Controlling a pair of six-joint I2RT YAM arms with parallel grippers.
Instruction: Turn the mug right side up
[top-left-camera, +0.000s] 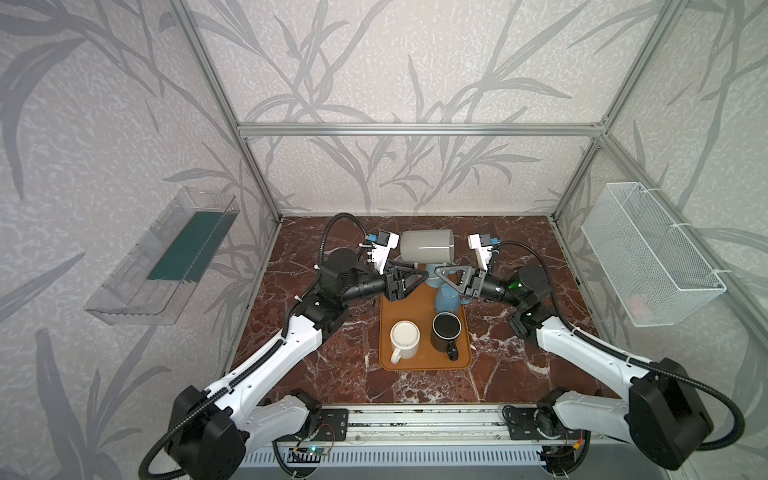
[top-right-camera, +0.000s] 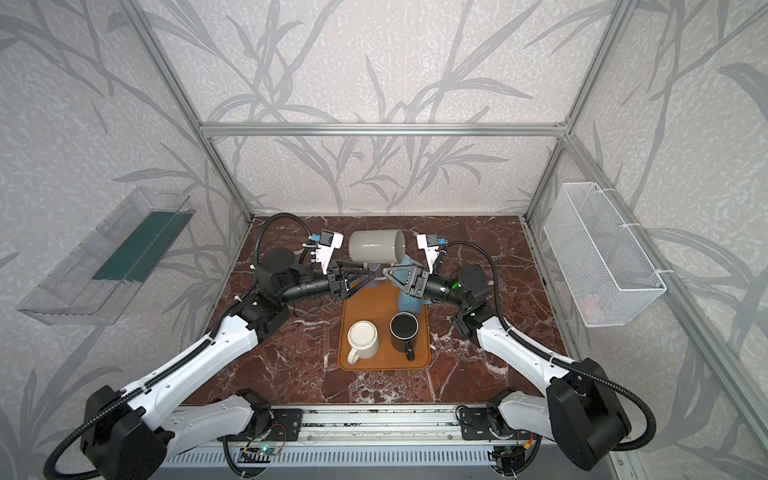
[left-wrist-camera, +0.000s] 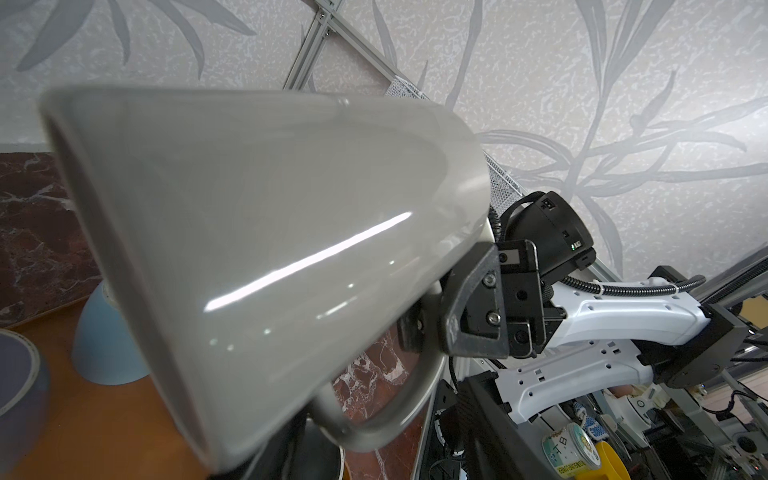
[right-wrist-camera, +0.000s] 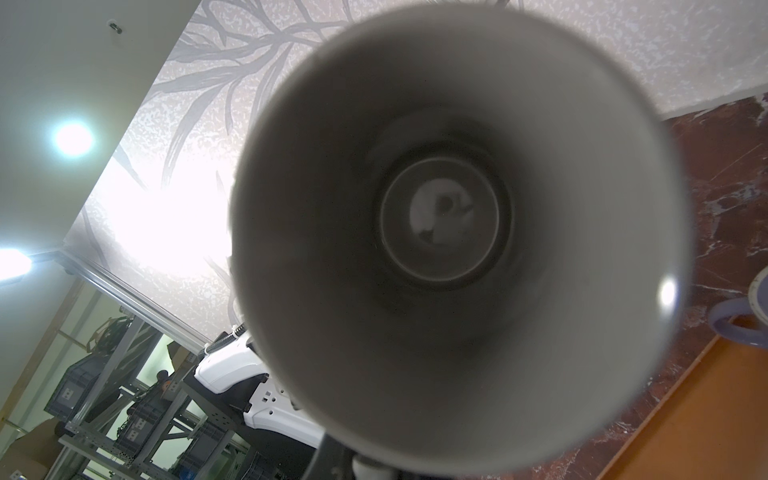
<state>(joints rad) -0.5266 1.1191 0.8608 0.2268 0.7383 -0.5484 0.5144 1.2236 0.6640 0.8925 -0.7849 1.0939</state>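
**Gray mug in the air on its side, right gripper on the handle**

The gray mug (top-left-camera: 426, 247) is off the table, lying sideways above the far end of the orange tray (top-left-camera: 426, 358). Its mouth faces the right arm and its base faces the left arm. The handle hangs underneath. The right wrist view looks straight into the mouth; nothing shows inside.

The right gripper (left-wrist-camera: 428, 328) is clamped on the handle, one finger each side, as the left wrist view shows. The left gripper (top-left-camera: 422, 277) reaches in under the mug from the other side. Its tips are hidden below the mug body; they are apart, but I can't tell whether they are touching anything.

There is clutter right below:
- A purple mug (left-wrist-camera: 18, 382) sits at the tray's far-left corner.
- A light-blue mug (top-left-camera: 449, 300) is bottom-up by the tray's right edge, just beneath the right gripper.
- A white mug (top-left-camera: 405, 338) is bottom-up at the near-left corner.
- A black mug (top-left-camera: 446, 327) is upright at the near-right corner, handle toward the near edge.

The tray lies mid-table on the marble table (top-left-camera: 332, 365). A clear bin (top-left-camera: 162, 257) hangs on the left wall and a wire basket (top-left-camera: 652, 257) on the right, both well away from the mugs.
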